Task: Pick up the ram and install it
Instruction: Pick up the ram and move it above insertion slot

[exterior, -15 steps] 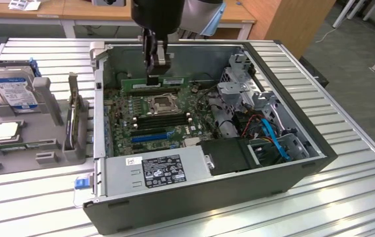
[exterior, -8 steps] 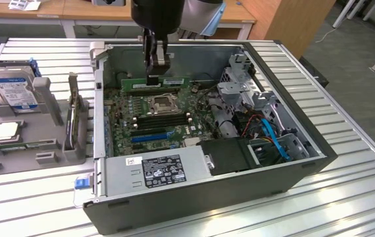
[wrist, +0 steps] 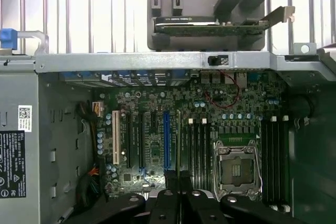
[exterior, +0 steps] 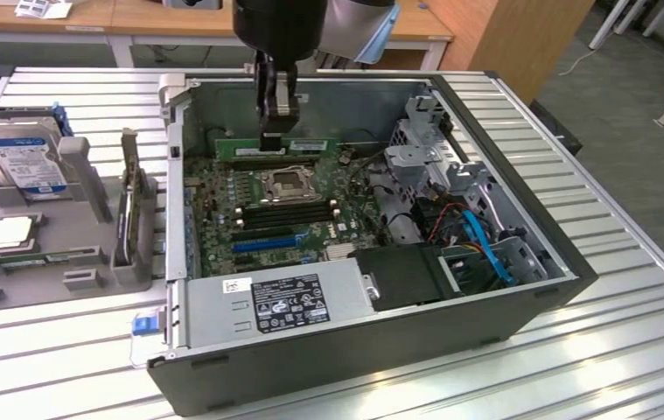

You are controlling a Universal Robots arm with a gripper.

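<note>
Arm cut off at the exterior view's upper edge. We can't tell whether the ram (exterior: pixel 308 146) touches a slot, and the fingers cover its middle. The gripper (exterior: pixel 273 138) pinches the ram, fingers nearly together. The stick lies level over the motherboard (exterior: pixel 227 188), near the case (exterior: pixel 425 341) wall opposite the power supply (exterior: pixel 279 302), just past the CPU socket (exterior: pixel 283 184).

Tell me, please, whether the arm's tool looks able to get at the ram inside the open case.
Yes, it seems so: the tool is down inside the case, apparently shut on the ram, with nothing in the way.
</note>
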